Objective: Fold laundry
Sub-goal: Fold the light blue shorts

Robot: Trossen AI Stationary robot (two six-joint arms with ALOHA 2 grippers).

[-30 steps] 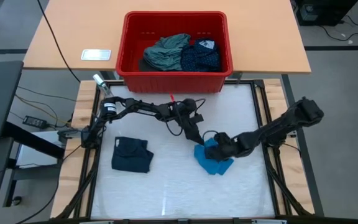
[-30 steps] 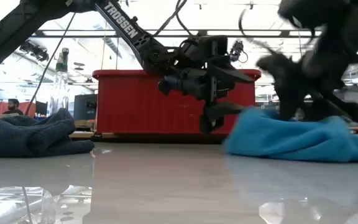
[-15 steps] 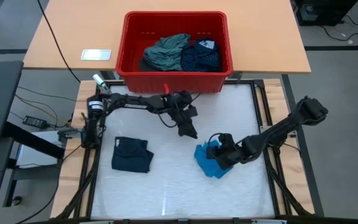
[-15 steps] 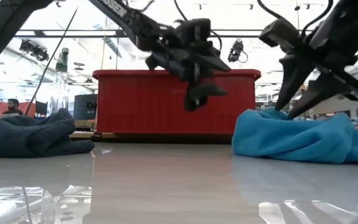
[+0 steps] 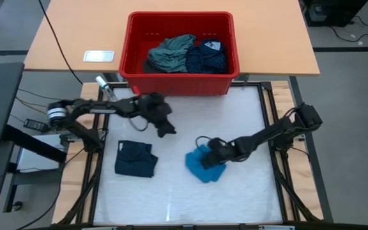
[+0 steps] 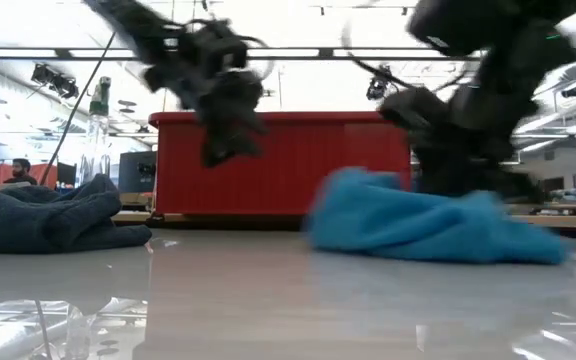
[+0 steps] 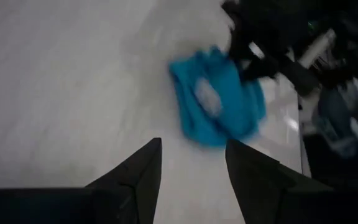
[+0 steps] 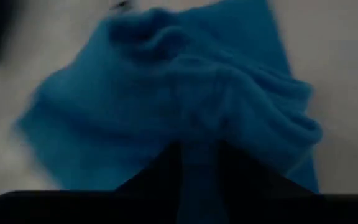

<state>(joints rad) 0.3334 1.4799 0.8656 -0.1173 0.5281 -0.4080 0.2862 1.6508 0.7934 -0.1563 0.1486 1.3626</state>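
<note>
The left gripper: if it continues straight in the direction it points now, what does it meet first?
Probably the bright blue garment, which lies ahead of the left gripper between its open fingers. The white table lies bare before it, though depth is unclear.

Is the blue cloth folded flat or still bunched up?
Bunched up: the blue cloth lies in a rumpled heap, with the right tool gripping its edge.

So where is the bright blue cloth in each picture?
High view: bright blue cloth right of centre on the table.
Low view: right of centre, before the red bin.
Left wrist view: upper middle.
Right wrist view: fills the picture.
Shared landmark: the right gripper on the cloth.
</note>
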